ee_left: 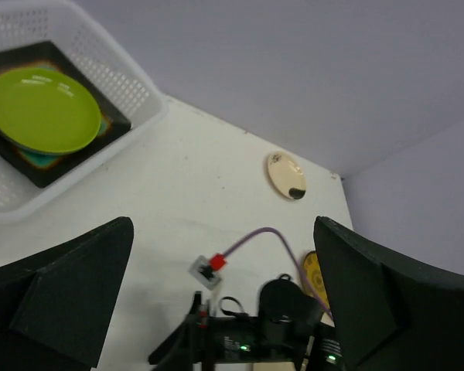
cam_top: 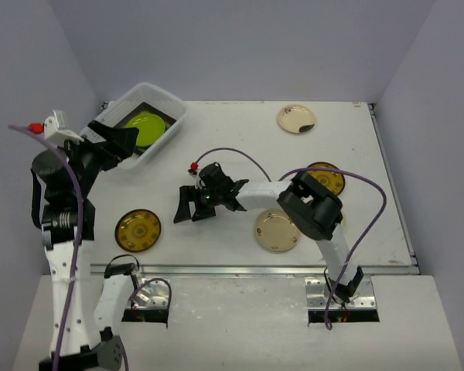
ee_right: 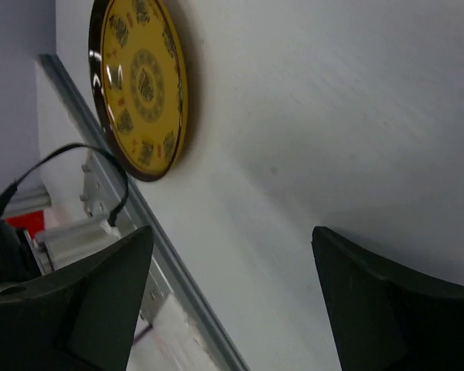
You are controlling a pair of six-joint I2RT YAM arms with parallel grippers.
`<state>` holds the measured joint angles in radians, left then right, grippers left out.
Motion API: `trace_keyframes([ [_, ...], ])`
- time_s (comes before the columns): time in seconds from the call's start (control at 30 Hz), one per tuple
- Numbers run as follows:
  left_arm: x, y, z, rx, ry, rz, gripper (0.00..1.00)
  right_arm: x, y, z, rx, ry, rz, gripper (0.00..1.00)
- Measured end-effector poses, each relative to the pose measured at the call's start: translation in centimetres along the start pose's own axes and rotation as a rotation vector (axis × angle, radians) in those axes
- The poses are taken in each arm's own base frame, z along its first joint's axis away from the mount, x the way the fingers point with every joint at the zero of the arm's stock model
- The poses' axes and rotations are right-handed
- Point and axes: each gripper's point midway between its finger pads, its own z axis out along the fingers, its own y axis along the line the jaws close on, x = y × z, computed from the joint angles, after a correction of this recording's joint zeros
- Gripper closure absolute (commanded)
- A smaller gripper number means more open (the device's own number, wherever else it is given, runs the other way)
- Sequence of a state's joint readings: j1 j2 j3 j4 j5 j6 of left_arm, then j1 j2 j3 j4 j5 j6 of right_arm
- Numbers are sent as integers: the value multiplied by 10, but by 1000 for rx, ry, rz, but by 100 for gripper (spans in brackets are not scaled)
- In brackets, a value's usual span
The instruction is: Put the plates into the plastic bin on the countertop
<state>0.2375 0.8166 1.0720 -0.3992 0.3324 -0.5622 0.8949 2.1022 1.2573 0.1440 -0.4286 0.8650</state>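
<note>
The plastic bin [cam_top: 174, 103] stands at the back left and holds a lime green plate [cam_top: 145, 128] on a dark-rimmed square plate [cam_top: 156, 113]; both show in the left wrist view [ee_left: 42, 108] [ee_left: 39, 164]. A mustard-patterned plate [cam_top: 138, 229] lies front left, also in the right wrist view [ee_right: 141, 81]. Another mustard plate [cam_top: 329, 178] lies partly under the right arm. Cream plates lie at the front centre [cam_top: 276, 230] and back right [cam_top: 295, 118]. My left gripper [cam_top: 122, 141] is open and empty beside the bin. My right gripper [cam_top: 192, 205] is open and empty over the countertop [cam_top: 232, 124].
The right arm [cam_top: 313, 205] stretches leftward across the table's middle with a purple cable [cam_top: 240, 154] looping over it. A metal rail [cam_top: 255, 269] runs along the front edge. Grey walls close in the back and sides.
</note>
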Motion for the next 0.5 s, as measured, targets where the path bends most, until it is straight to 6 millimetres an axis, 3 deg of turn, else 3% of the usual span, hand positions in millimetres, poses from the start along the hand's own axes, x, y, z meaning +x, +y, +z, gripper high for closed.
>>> trace_keyframes([
  [0.07,3,-11,-27,57,-57,39,0,0,6,31,-41,13,27,29],
  [0.13,17,-6,-34,63,-42,54,0,-5,18,49,-83,4,43,34],
  [0.27,52,22,-22,0,91,46,0,-7,34,77,-144,10,88,47],
  [0.4,79,43,-17,-55,191,38,0,-11,37,97,-174,5,148,70],
  [0.5,90,52,-20,-79,223,47,0,-10,32,105,-165,8,193,98],
])
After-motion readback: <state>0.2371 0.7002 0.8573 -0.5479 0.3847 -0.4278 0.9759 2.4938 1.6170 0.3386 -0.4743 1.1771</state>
